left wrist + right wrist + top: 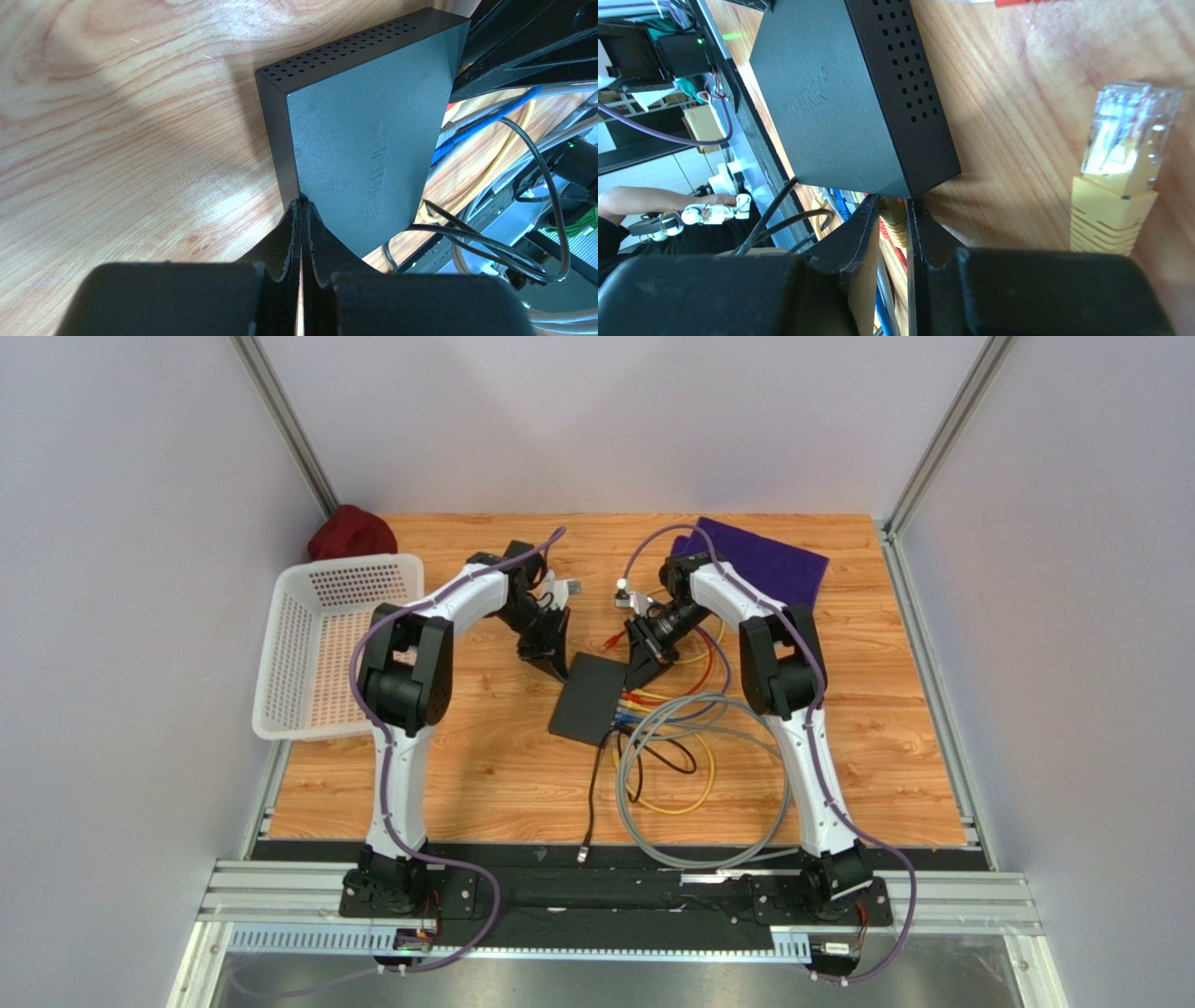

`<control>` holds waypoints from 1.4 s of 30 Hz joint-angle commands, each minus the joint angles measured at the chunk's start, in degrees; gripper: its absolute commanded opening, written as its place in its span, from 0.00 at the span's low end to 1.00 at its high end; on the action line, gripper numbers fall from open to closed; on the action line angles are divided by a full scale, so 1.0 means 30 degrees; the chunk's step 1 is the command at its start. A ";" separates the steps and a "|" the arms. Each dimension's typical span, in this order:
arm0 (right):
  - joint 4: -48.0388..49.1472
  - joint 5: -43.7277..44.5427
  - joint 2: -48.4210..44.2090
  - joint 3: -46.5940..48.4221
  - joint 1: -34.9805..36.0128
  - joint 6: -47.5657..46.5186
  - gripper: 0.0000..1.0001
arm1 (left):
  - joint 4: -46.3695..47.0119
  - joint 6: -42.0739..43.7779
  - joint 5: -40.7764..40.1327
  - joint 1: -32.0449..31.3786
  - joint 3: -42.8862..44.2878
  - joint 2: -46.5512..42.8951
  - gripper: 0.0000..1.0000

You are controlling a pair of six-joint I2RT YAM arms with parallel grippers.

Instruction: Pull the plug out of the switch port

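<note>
Mid-tabletop [463, 756], between both arms: the switch [589, 697], flat, black, vented along one side. Left gripper [302, 204] shut tight, nothing between its fingers, tips pressed to the left edge of the switch. Right gripper [896, 203] nearly closed at the port side, pinching a yellow plug [895, 225] (blue cables [842, 203] crowded just beside it). On the wood nearby, untouched: a second yellow plug [1120, 175] with a clear tip. Loose cables [687, 763] coiled near the switch; white basket [337, 644] well off to the left.
</note>
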 commanded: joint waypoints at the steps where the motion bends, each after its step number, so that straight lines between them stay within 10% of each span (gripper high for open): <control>1: -0.0990 0.2950 0.1038 0.0714 0.0384 -0.1461 0.00 | 0.0789 0.0569 -0.1724 -0.0103 0.0178 0.0886 0.00; 27: -0.4273 0.8225 0.0190 0.3292 -0.0085 -0.8728 0.00 | 0.1081 0.0803 -0.1929 -0.0220 -0.0290 0.0125 0.00; 42: 0.5922 1.1711 -0.2945 0.3176 -0.0056 -0.6914 0.00 | 0.1082 0.1008 -0.1901 -0.0308 -0.0466 -0.0343 0.00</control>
